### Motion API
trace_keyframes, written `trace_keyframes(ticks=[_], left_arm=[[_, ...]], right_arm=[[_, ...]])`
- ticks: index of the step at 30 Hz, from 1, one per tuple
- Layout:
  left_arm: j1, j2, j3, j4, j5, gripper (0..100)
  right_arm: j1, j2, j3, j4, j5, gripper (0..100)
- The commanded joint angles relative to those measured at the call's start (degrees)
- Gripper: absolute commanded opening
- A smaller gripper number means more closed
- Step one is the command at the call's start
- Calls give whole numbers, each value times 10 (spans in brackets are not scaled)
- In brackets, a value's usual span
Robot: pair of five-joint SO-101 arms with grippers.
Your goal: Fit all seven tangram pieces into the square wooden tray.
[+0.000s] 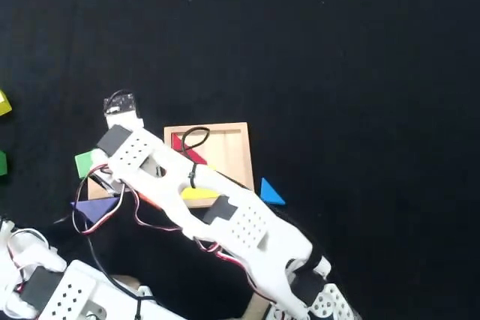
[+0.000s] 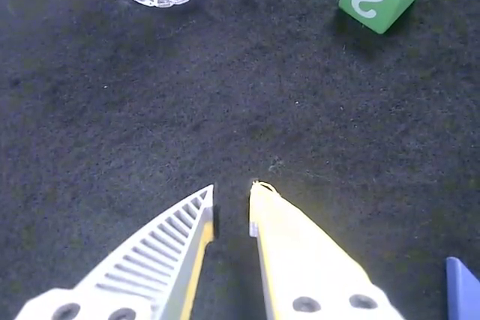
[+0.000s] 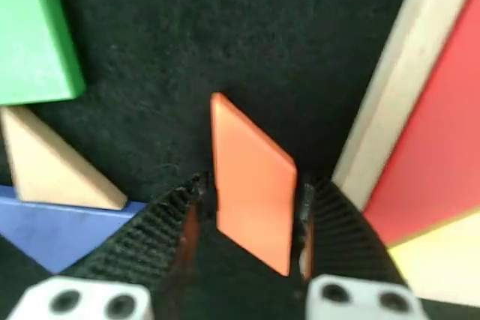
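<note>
Right pincer (image 3: 253,185) is closing on the orange piece (image 3: 251,170), a flat slab to be held by two of its narrow side edges. It sits just left of the tray (image 1: 206,126), outside the left rim. Cannot tell whether its lower edge touches the bench (image 1: 360,73).

In the tray: red piece (image 3: 442,133) and yellow piece (image 3: 442,260). Outside it, left of the tray: green piece (image 3: 34,35), tan triangle (image 3: 52,170) and blue piece (image 3: 60,230), all close to the pincer. The blue triangle (image 1: 271,192) lies just right of the tray.

Left pincer (image 2: 232,189) has a narrow gap with nothing in it. It hangs over bare bench at the near left.

Risks, as judged:
- The rim stands between the piece and the tray floor. If the piece is carried right without enough lift, its lower edge catches the rim and it pivots in the grip or pushes the tray.
- The hold will be near one end of the slab, so a knock could swing it round and spoil its heading for the slot beside the red and yellow pieces.
- The outer jaw is close to the tan triangle and blue piece — a sideways move could scatter them.
- The right arm spans the tray in the high view, so placement gets little overhead check.
- Seated crooked, the piece would rest on the red piece's edge — blocking later pieces.
</note>
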Motion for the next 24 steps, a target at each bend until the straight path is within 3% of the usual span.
trace_keyframes(ticks=[1,3,16,24], left_arm=[[19,-7,9,3,4,95],[19,-7,9,3,4,95],[19,-7,9,3,4,95],[19,-7,9,3,4,95]], right_arm=[[4,15,-36,18,-1,49],[4,27,-51,25,-1,8],[53,47,-244,144,5,25],[57,45,-348,147,164,25]])
